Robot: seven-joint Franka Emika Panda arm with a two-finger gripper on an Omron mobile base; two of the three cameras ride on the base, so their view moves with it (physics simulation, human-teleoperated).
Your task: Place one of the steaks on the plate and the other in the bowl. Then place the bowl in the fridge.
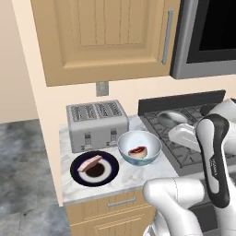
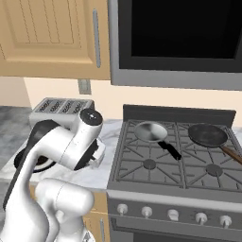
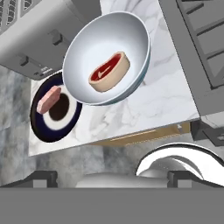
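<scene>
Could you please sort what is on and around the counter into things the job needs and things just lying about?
Job:
- bowl holding the dark red steak
- plate carrying the pale pink steak

Lying about:
- toaster
- silver pan and dark pan on the stove
- microwave

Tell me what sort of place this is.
A rendered home kitchen: a gas stove carrying two pans beneath a built-in microwave, a toaster on a marble counter, and wooden cabinets above.
</scene>
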